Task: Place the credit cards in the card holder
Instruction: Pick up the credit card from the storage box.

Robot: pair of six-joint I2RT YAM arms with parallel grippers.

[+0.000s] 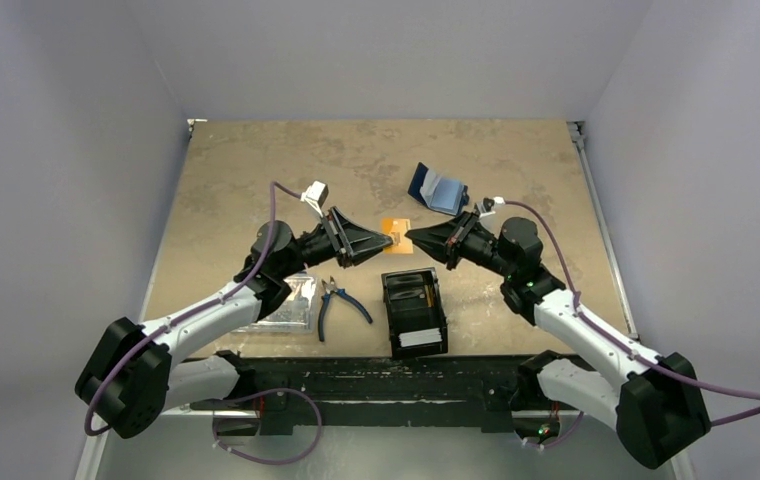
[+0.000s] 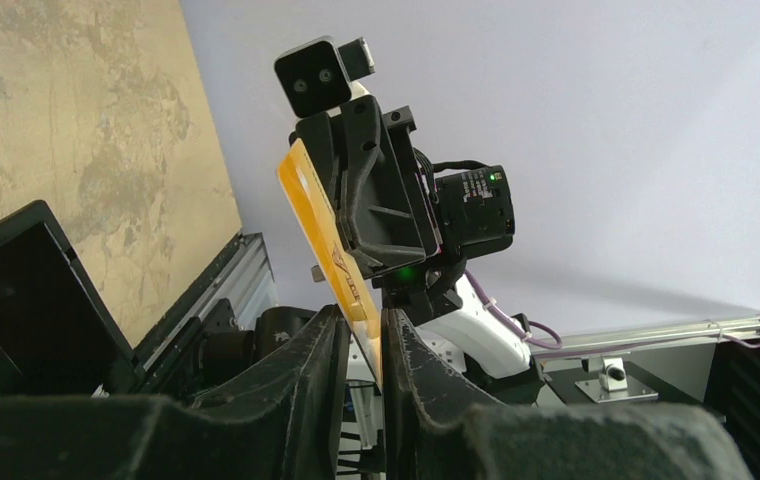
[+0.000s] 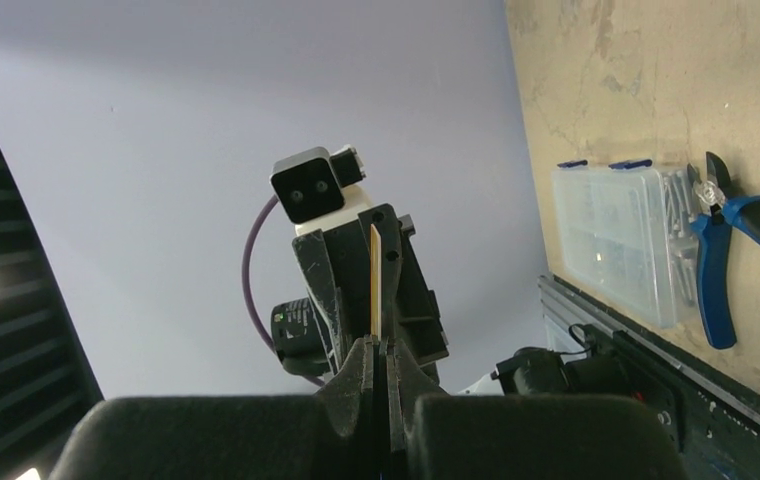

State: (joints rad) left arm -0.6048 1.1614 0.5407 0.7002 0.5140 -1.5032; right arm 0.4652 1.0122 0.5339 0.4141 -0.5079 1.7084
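From above, the two arms are meeting nose to nose over the middle of the worktop (image 1: 256, 170). Between the left gripper (image 1: 386, 240) and the right gripper (image 1: 413, 238), the orange credit card (image 1: 396, 225) is hanging clear of the surface. The navy card holder (image 1: 438, 189) is lying open further back, toward the far right corner and apart from both arms. A black tray (image 1: 414, 312) is sitting at the middle of the near edge. Blue-handled pliers (image 1: 341, 303) and a clear box (image 1: 291, 303) are lying to its left.

Through the left wrist camera, the left gripper's fingers (image 2: 326, 350) are standing close on either side of the card's (image 2: 321, 220) near end. A narrow gap is showing, and I cannot tell whether they are pinching it. The right gripper is facing them, clamping the card's far end.

Through the right wrist camera, the right gripper (image 3: 378, 350) is squeezing the card (image 3: 373, 280), which is showing edge-on and upright between its closed fingers. The left gripper is facing it from beyond.
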